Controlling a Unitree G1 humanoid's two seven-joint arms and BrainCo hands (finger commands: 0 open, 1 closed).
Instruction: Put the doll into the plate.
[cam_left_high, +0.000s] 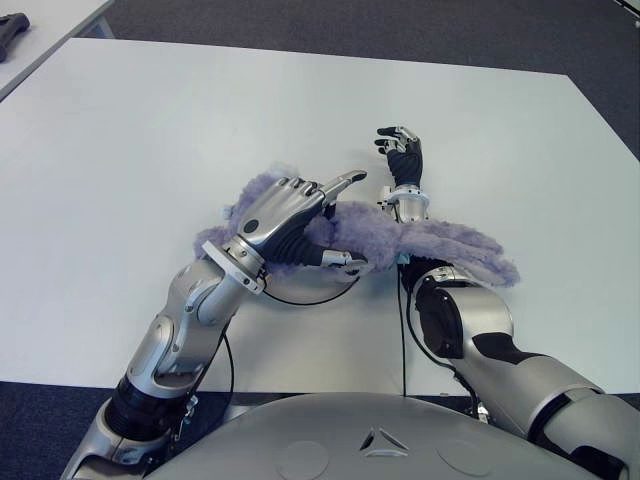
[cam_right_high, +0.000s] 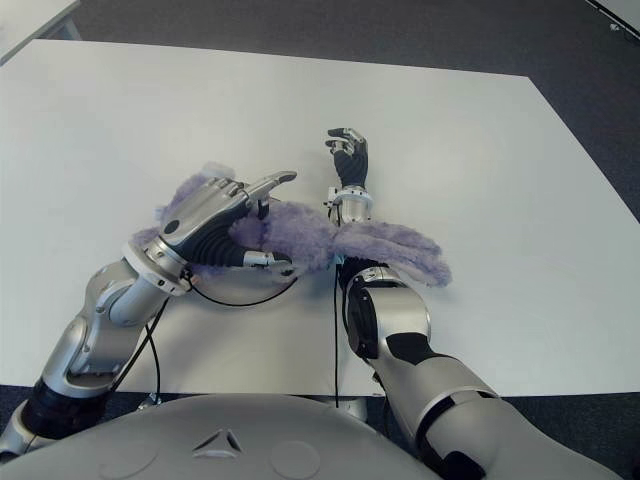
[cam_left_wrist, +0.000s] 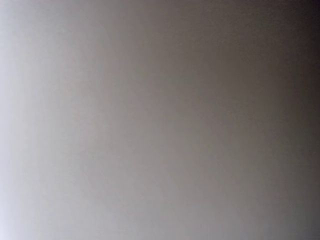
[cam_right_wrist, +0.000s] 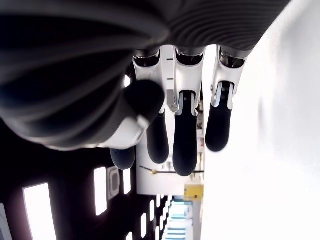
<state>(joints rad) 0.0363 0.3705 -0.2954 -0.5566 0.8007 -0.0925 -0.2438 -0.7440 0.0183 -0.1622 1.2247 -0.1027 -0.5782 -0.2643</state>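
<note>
A fluffy purple doll (cam_left_high: 462, 252) lies stretched across the near middle of the white table (cam_left_high: 150, 130). My left hand (cam_left_high: 325, 228) sits on the doll's left part, fingers curled into the fur, thumb under it, index finger pointing out. The doll's right part drapes over my right wrist. My right hand (cam_left_high: 402, 146) stands up just beyond the doll, its fingers (cam_right_wrist: 184, 131) relaxed and holding nothing. The left wrist view is a blank grey blur. No plate shows in any view.
Dark carpet (cam_left_high: 400, 25) surrounds the table. A second table (cam_left_high: 45, 25) shows at the far left corner with a dark object (cam_left_high: 14, 36) on it. Thin black cables (cam_left_high: 300, 298) loop on the table below my left hand.
</note>
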